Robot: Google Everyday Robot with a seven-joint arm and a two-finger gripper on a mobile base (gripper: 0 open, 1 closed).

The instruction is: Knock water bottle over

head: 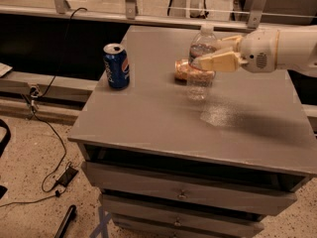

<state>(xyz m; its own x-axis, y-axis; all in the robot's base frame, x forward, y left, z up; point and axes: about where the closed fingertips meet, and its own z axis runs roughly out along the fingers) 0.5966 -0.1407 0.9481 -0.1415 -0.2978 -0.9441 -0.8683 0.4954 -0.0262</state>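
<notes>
The water bottle [200,68], clear with a white cap, stands upright near the middle of the grey cabinet top [148,113]. My gripper [208,52] reaches in from the right at the height of the bottle's shoulder. One tan finger [218,62] lies across the front of the bottle and the other sits behind it, with the jaws closing on it.
A tan-gold can [184,69] lies on its side just behind and left of the bottle. A blue Pepsi can [116,66] stands upright at the left of the top. The cabinet's drawers are below, and cables lie on the floor at the left.
</notes>
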